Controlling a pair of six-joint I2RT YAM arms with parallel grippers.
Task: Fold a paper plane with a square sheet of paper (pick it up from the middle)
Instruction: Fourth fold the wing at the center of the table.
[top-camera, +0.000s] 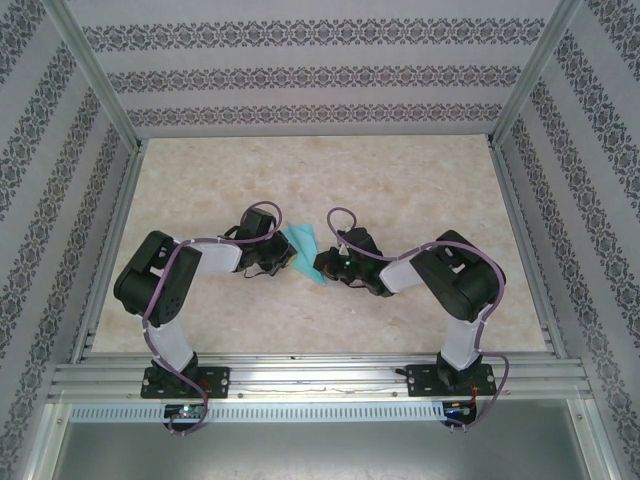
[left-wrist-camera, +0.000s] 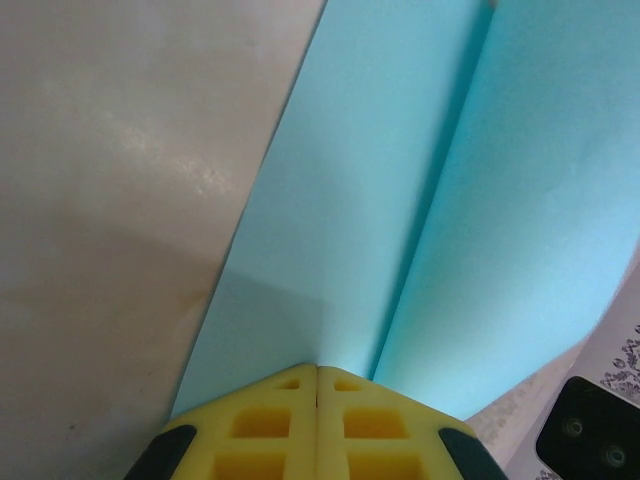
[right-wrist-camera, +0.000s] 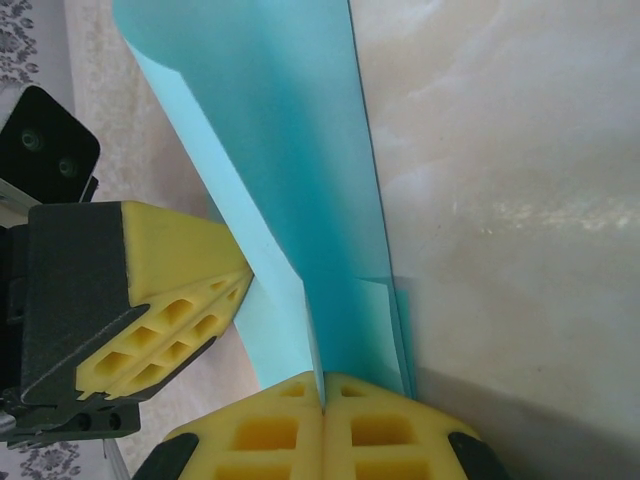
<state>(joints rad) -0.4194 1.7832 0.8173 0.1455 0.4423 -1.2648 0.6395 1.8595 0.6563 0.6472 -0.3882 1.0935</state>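
The turquoise sheet of paper (top-camera: 303, 241) is folded along a centre crease into a narrow, layered shape and lies with a flap raised between the two grippers at the table's middle. My left gripper (top-camera: 287, 256) is shut, and the paper (left-wrist-camera: 400, 200) runs straight out from its yellow fingertips (left-wrist-camera: 318, 372). My right gripper (top-camera: 323, 266) is shut too (right-wrist-camera: 322, 385), with a flap of the paper (right-wrist-camera: 290, 150) pinched in the seam of its jaws. In the right wrist view the left gripper (right-wrist-camera: 245, 281) comes in from the left, its tips closed on the paper's paler layer.
The beige marbled table (top-camera: 400, 190) lies open behind and to both sides. Patterned walls and aluminium posts (top-camera: 95, 85) box the table in. A black part of the other arm shows at the frame corner (left-wrist-camera: 590, 430) (right-wrist-camera: 45, 140).
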